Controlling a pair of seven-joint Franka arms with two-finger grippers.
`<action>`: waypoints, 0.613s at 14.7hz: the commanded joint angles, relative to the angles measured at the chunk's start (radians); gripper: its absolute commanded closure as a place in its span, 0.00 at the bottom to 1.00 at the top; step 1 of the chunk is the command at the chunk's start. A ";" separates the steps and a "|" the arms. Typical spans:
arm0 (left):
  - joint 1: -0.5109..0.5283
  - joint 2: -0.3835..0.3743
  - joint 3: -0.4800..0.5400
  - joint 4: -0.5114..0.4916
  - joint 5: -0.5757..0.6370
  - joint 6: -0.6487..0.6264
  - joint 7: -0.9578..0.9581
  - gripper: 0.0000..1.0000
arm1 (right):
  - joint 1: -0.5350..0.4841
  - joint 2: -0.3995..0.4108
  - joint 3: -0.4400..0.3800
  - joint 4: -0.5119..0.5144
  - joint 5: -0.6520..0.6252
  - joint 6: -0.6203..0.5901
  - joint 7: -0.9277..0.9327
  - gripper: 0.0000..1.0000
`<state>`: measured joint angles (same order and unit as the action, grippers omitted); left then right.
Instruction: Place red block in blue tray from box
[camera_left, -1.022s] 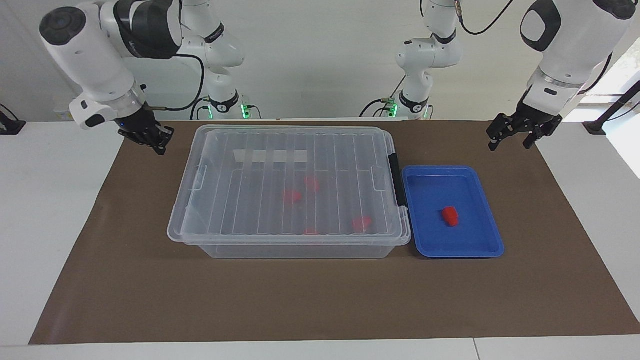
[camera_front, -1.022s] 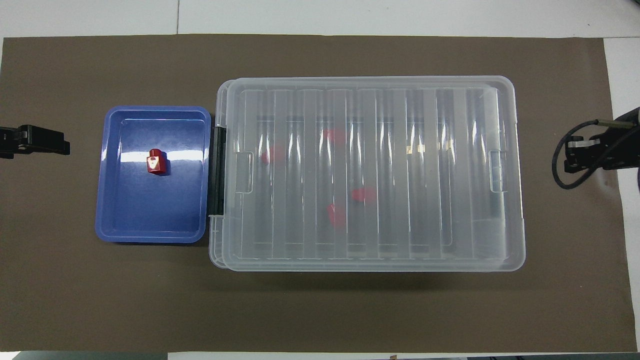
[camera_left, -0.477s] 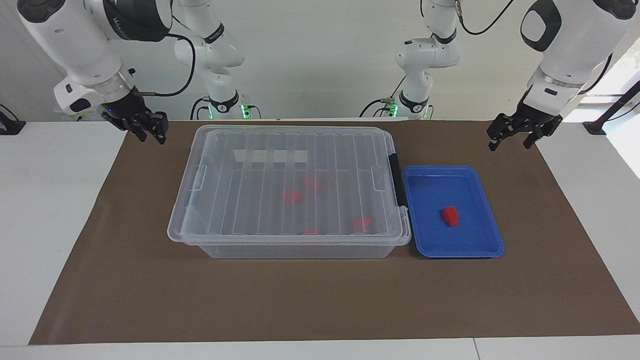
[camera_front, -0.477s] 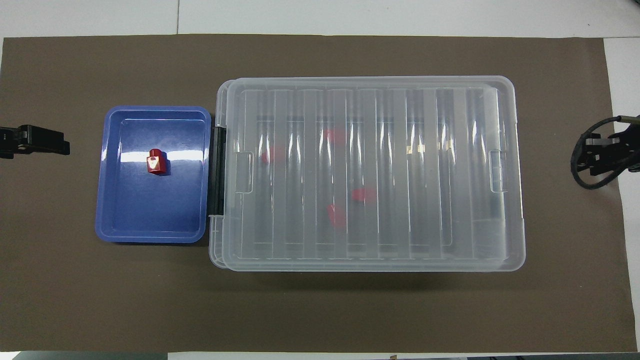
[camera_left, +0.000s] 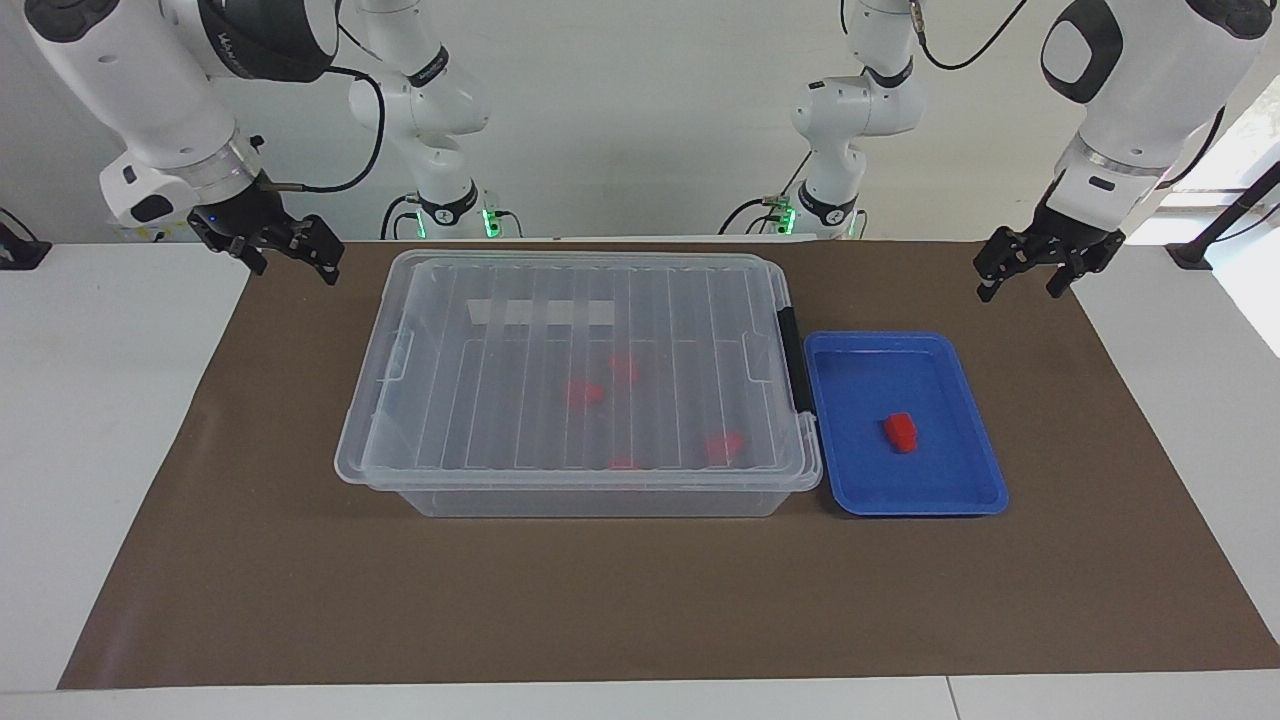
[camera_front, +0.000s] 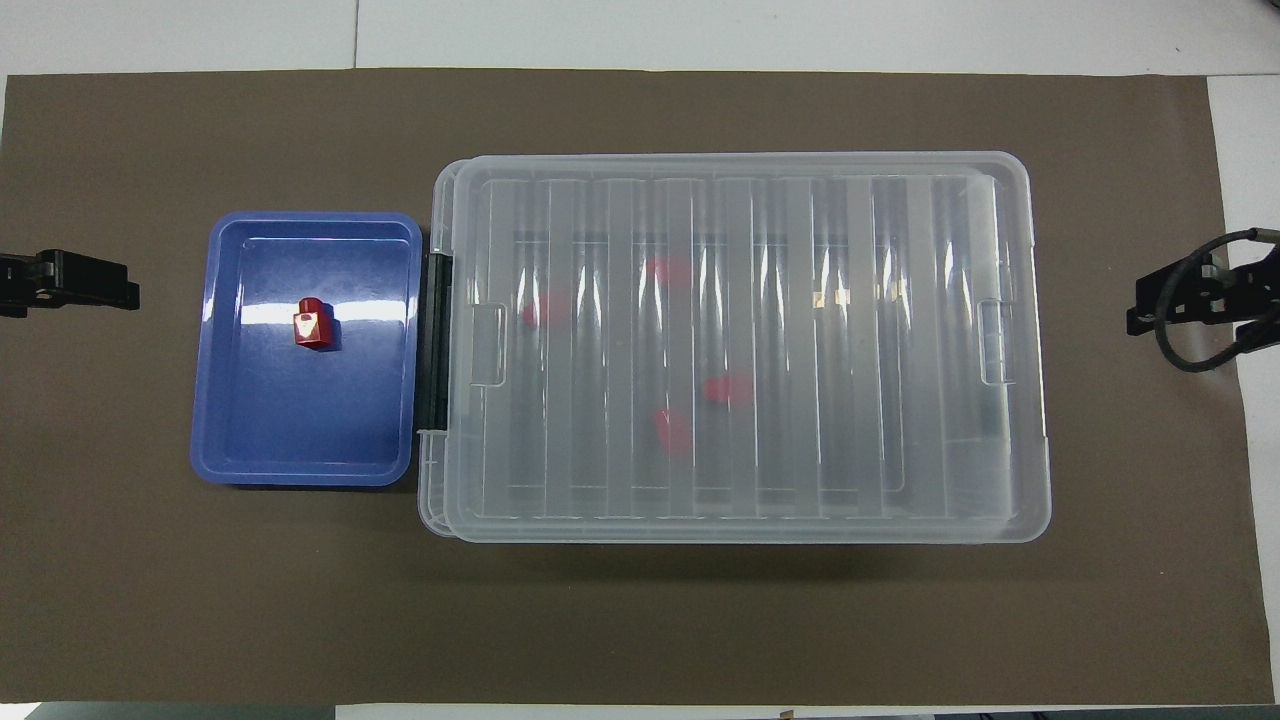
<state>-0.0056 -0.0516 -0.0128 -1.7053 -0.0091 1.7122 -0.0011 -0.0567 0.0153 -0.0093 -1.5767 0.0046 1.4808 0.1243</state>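
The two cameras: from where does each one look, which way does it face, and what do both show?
Facing view: high across the table, facing the robots; both arms show, left gripper and right gripper raised, open, waiting.
Overhead view: above the robots' end, looking steeply down; only gripper tips show at the side edges.
Shared, half a turn apart: the red block in the blue tray, beside the lidded box.

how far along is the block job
Looks done: one red block lies in the blue tray, and the box has its lid on, with four more red blocks inside. Nothing is in hand: the left gripper and right gripper hang open and empty over the mat. Nothing visible is left.
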 joint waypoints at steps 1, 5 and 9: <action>0.007 -0.013 -0.001 -0.001 -0.015 -0.017 -0.005 0.00 | 0.001 0.008 -0.008 0.015 0.000 0.039 -0.043 0.00; 0.006 -0.013 -0.001 -0.001 -0.015 -0.017 -0.005 0.00 | 0.001 0.008 -0.008 0.011 -0.009 0.049 -0.054 0.00; 0.007 -0.013 -0.001 0.001 -0.015 -0.017 -0.005 0.00 | 0.001 0.006 -0.008 0.011 -0.006 0.044 -0.068 0.00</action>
<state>-0.0056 -0.0516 -0.0128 -1.7053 -0.0091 1.7122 -0.0011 -0.0567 0.0155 -0.0112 -1.5749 0.0031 1.5167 0.0823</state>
